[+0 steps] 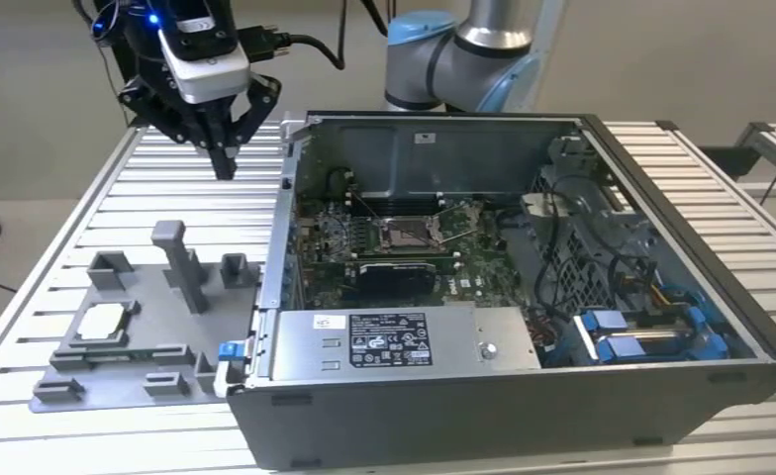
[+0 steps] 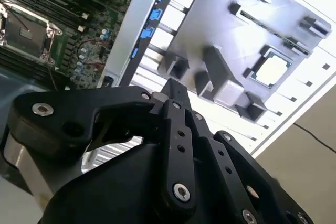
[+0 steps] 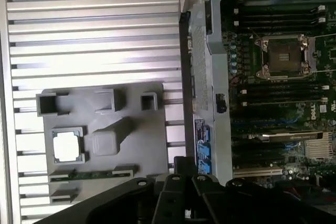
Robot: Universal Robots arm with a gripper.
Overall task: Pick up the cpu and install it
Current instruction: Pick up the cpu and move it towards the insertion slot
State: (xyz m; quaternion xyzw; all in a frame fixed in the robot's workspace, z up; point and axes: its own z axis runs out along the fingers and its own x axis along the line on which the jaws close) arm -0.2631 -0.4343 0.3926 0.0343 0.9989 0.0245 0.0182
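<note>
Cpu (image 1: 102,322) lies untouched in its pocket on the grey tray (image 1: 111,384) beside the computer case (image 1: 494,421), the socket (image 1: 404,235) inside shows no chip, and my pincer (image 1: 226,164) hangs closed and empty above the slatted table (image 1: 163,203), well apart from both, so I judge the whole job undone.

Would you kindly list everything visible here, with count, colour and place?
table: one, silver, slatted.
case: one, dark grey, open, on the table.
tray: one, grey, on the table, at the exterior view's left of the case.
cpu: one, silvery-white, in the tray's square pocket.
socket: one, metal-framed, inside the case.
arm: one, grey and blue, behind the case.
gripper: one, black, shut, above the table, apart from the tray.
</note>
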